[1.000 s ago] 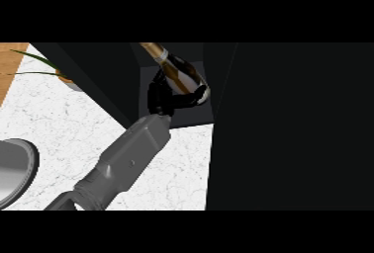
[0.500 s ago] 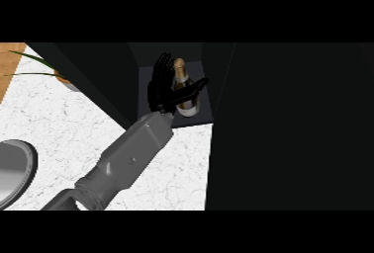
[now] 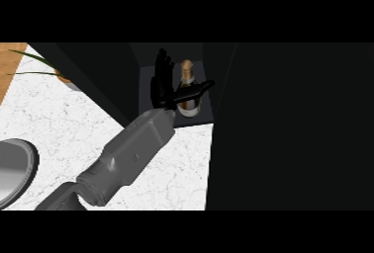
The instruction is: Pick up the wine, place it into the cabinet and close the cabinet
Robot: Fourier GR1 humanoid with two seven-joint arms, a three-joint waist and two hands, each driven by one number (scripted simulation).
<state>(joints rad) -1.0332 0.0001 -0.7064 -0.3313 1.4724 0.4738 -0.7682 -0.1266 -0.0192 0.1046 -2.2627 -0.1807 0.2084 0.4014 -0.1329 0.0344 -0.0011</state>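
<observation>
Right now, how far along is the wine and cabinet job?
The wine bottle stands upright inside the open dark cabinet, so placing looks done. The left hand is beside the bottle with fingers straight, thumb across its front, apparently letting go. What is left is withdrawing the hand and closing the cabinet.

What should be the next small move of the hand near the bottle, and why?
Probably draw the left hand back out of the cabinet: its fingers are straight, and the wine bottle stands upright inside, so the door can be closed afterwards.
</observation>
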